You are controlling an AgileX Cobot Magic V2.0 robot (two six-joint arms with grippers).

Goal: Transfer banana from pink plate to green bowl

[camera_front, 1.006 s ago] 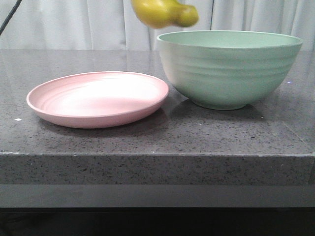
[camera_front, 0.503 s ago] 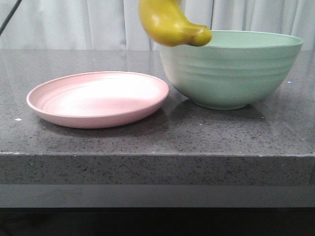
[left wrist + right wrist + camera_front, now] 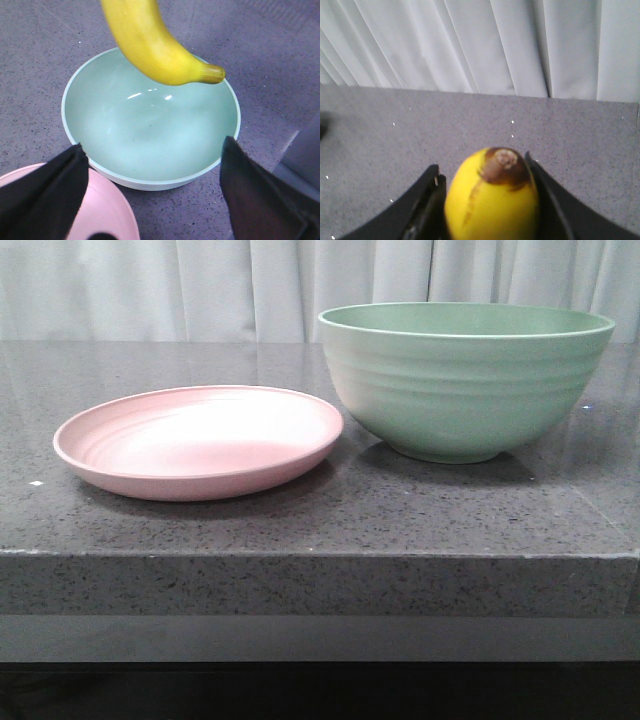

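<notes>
White curtains hang behind; right tool (image 3: 487,200) clamps the banana (image 3: 150,45) above the bowl (image 3: 150,127); left tool (image 3: 152,195) is spread wide.

Banana (image 3: 150,47) glossy, smooth; green bowl (image 3: 466,390) matt, ridged; pink plate (image 3: 200,445) smooth; table (image 3: 320,530) speckled polished stone.

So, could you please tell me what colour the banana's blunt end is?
Dark brown, on the glossy yellow banana; the right wrist view shows it best.
</notes>
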